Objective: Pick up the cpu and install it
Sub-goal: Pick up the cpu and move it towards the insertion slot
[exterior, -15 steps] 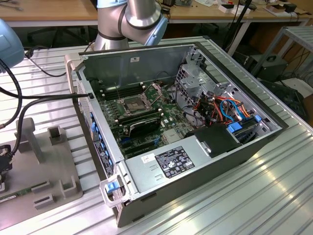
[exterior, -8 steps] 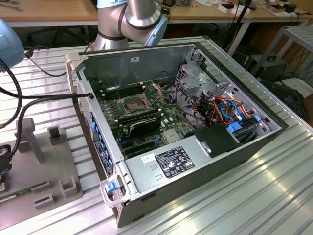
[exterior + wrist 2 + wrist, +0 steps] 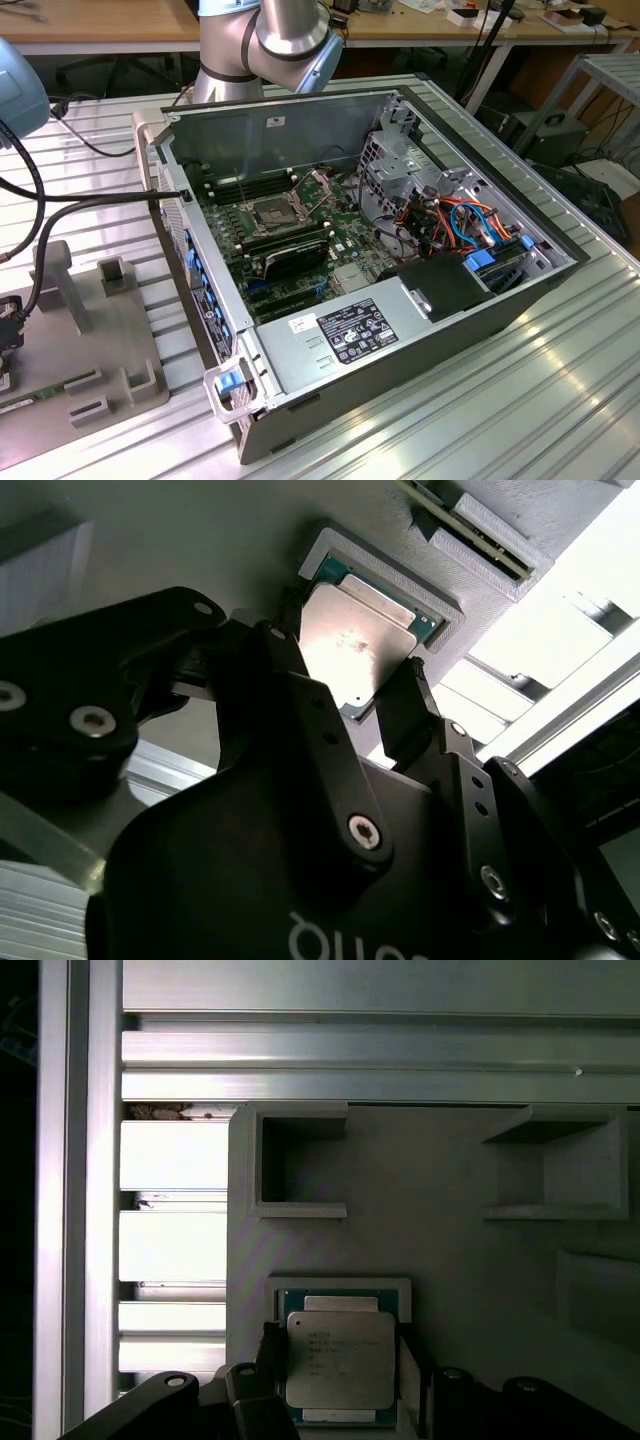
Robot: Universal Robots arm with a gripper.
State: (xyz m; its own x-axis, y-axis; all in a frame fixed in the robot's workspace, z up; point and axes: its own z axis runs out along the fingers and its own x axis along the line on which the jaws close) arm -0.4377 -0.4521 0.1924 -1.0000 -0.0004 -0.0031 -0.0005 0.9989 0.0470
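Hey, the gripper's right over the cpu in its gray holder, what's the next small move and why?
Probably squeeze the gripper gently onto the cpu before any lift: it sits astride the cpu, which lies flat in the gray holder's recess, and a firm grip isn't evident.

cpu: in the second wrist view, the pincer's (image 3: 348, 675) black body covered one side and a corner of the cpu (image 3: 360, 640); in the first wrist view, the frame edge cut off its near side.
grey holder: the holder's (image 3: 335, 548) recess was largely hidden under the cpu.
pincer: whether it touched the cpu could not be told.
robot arm: the arm (image 3: 270, 35) was cut off at the upper middle of the exterior frame.
socket: the socket (image 3: 268, 212) at frame centre was too small to show its contents.
surface: the surface (image 3: 520, 400) ran off the lower right.
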